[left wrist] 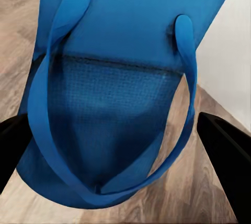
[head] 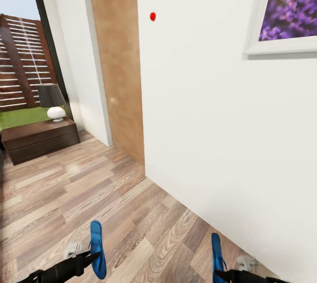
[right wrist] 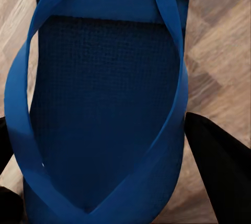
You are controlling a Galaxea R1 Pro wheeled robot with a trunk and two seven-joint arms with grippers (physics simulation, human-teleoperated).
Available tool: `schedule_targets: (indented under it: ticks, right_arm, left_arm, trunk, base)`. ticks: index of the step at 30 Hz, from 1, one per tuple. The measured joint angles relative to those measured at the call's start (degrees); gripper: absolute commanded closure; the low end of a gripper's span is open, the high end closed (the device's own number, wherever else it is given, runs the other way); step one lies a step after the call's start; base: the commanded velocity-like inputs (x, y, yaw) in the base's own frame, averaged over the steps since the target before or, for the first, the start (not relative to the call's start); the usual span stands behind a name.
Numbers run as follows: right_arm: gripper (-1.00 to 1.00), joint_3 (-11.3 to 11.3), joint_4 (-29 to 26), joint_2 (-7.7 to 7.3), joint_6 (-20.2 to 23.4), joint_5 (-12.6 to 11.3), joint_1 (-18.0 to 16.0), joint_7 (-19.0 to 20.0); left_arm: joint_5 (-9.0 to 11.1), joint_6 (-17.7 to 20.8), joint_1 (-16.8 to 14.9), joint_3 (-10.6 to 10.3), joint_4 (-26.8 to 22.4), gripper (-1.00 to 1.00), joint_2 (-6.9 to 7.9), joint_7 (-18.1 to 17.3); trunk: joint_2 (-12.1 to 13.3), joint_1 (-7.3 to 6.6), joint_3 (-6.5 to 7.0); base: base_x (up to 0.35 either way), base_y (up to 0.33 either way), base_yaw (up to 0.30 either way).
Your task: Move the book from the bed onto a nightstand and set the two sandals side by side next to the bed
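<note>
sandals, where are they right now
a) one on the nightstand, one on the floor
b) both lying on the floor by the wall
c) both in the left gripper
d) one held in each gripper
d: the left gripper holds one blue sandal and the right gripper holds the other sandal, both lifted above the wood floor.

A blue sandal (right wrist: 104,103) lies between the gripper's (right wrist: 99,182) two black fingers (right wrist: 219,166), its textured footbed facing the camera and its thin thong straps meeting near the fingers. The fingers press its edges on both sides. Behind it is wood-plank floor (right wrist: 219,51).
</note>
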Motion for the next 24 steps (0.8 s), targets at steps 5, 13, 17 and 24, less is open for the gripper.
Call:
schedule_targets:
  ticks: [5,13,17,24]
  right_arm:
    - [1.0,-0.26,0.59,1.65,0.05,2.65,-0.01,0.02]
    - [1.0,-0.4,0.75,1.82,0.01,2.83,-0.02,0.0]
    - [1.0,-0.44,0.86,1.77,-0.01,2.8,-0.02,-0.04]
    - [1.0,-0.31,4.07,1.83,-1.45,2.84,0.01,-0.1]
  left_arm:
    - [-0.2,-1.34,0.01,-0.17,3.99,1.0,0.22,3.73]
    - [-0.09,-5.21,0.0,-0.19,8.14,1.0,1.05,4.04]
    - [-0.09,-5.35,0.0,-0.17,8.45,1.0,1.1,4.13]
    - [-0.01,-5.37,0.0,-0.1,8.53,1.0,1.15,4.17]
  trunk:
    - [0.0,0.0,0.0]
    - [0.0,0.0,0.0]
    - [0.0,-0.03,0.0]
    - [-0.01,-0.04,0.0]
  base:
    - [0.0,0.0,0.291]
    - [0.001,0.0,0.291]
    - [0.197,0.0,0.292]
    - [0.31,0.0,0.291]
